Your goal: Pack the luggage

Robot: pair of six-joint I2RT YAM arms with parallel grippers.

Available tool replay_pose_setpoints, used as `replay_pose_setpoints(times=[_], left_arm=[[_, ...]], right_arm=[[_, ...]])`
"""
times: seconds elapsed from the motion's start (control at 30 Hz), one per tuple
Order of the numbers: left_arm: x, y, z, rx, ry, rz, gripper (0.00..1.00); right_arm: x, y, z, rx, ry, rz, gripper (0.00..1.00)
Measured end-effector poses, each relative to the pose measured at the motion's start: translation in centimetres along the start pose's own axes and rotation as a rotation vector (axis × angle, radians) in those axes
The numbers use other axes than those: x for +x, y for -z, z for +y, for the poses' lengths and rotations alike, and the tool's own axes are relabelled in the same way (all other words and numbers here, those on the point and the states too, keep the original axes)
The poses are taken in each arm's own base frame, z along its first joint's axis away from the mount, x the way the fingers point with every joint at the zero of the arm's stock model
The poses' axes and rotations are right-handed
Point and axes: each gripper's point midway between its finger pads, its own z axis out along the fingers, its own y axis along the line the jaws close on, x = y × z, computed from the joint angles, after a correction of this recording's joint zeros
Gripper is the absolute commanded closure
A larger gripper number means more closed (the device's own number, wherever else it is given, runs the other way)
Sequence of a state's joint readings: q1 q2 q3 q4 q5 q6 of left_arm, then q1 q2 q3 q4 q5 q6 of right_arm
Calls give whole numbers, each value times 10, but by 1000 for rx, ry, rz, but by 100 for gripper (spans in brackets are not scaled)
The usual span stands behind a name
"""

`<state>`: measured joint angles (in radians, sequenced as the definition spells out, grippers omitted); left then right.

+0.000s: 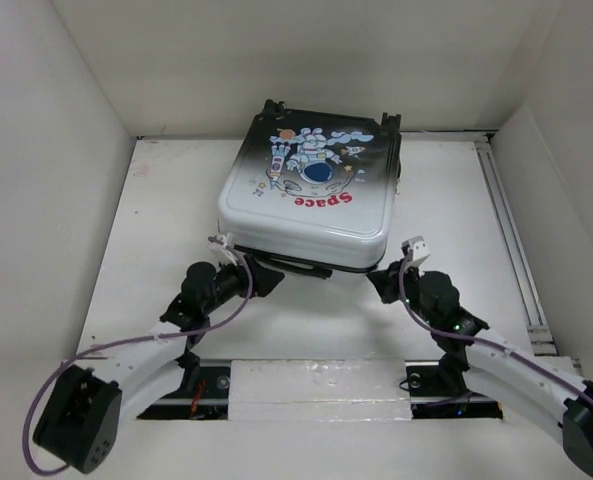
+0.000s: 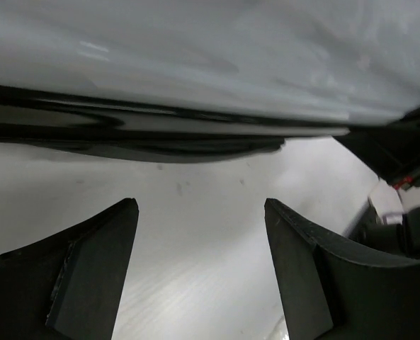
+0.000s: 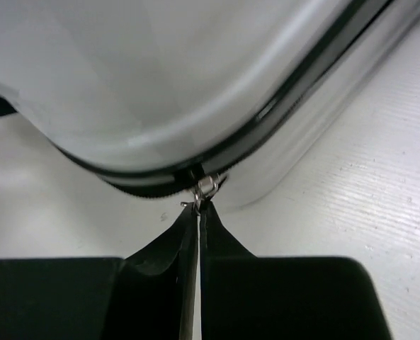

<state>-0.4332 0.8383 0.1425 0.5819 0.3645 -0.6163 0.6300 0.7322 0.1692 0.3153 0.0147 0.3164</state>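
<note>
1. a small hard-shell suitcase (image 1: 311, 190), white fading to black at its far end, lies flat and closed toward the back of the white desk (image 1: 146, 270). its cartoon astronaut and red "space" print face up.
2. its black wheels (image 1: 276, 108) point at the back wall, and the white end faces the two arms.
3. the left claw (image 1: 264, 272) sits low at the near left edge of the suitcase. in its wrist view the two dark fingers (image 2: 96, 269) stand wide apart with only bare desk showing in the gap. the shell's black seam band (image 2: 160, 134) runs just ahead of them, and the claw holds nothing.
4. the right claw (image 1: 381, 278) is at the near right corner of the suitcase. seen from its wrist, the fingers are pressed together, their tips pinched on a small silver metal zipper pull (image 3: 204, 190).
5. that pull hangs from the black zipper line (image 3: 280, 106) curving round the corner between the two shell halves.
6. a purple cable (image 1: 126, 345) loops along the left arm.
</note>
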Motion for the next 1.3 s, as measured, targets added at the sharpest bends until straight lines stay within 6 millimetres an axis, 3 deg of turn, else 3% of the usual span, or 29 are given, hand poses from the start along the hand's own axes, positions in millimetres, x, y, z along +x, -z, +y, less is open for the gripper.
replay_pose_setpoints(times=[0.07, 0.13, 0.23, 0.43, 0.57, 0.73, 0.97, 1.0, 1.1, 1.13, 1.23, 1.3], left_arm=[[15, -10, -12, 6, -30, 49, 31], [27, -23, -36, 38, -71, 95, 30], [22, -44, -60, 54, -88, 82, 30], [4, -75, -57, -18, -70, 14, 30], [2, -83, -56, -22, -68, 5, 30], [1, -91, -62, -8, -58, -2, 30], [1, -92, -63, -7, -46, -8, 30], [1, -92, -63, -7, -45, -8, 30], [1, -91, -64, -5, -41, -10, 30], [0, -91, -64, -5, -39, -10, 30], [-1, -89, -66, -3, -30, -11, 30], [-1, -88, -66, -3, -26, -11, 30]], right_arm=[[2, 7, 3, 9, -17, -12, 100], [5, 13, 2, 26, -37, -11, 100], [8, 17, 3, 42, -55, 8, 100], [8, 19, 17, 38, -55, 59, 100], [7, 17, 25, 54, -41, 62, 100], [14, 23, 60, -55, -27, 107, 100], [26, 8, 64, -31, -6, 178, 100], [23, 6, 63, -7, 3, 181, 92], [-5, 5, 58, 64, 5, 110, 80], [-16, 8, 54, 86, 2, 72, 71], [-45, 18, 35, 137, -22, -25, 62], [-59, 22, 14, 195, -35, -80, 62]])
